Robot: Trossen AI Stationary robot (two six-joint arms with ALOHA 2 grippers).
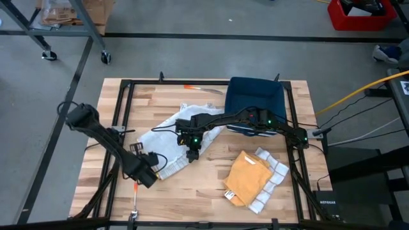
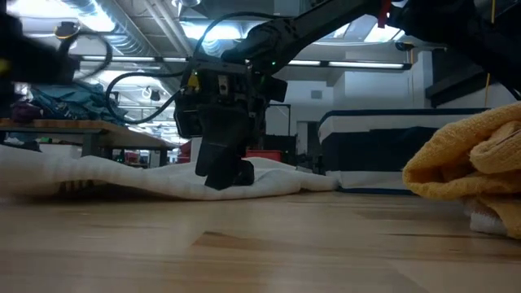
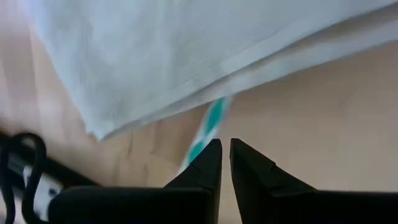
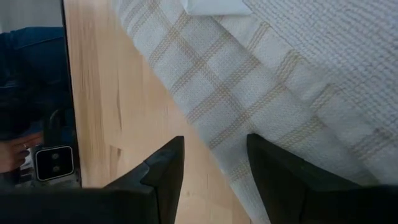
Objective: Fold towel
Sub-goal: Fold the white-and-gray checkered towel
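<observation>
High view showed the right gripper, fingers spread, poised at the near edge of the rumpled white woven towel with tan check lines, while the left gripper, nearly shut and empty, sat beside its corner.

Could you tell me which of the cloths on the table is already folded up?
The mustard-yellow cloth near the table's right front, lying bunched in a compact folded bundle atop a white checked one. The white towel under both grippers lies spread and rumpled.
</observation>
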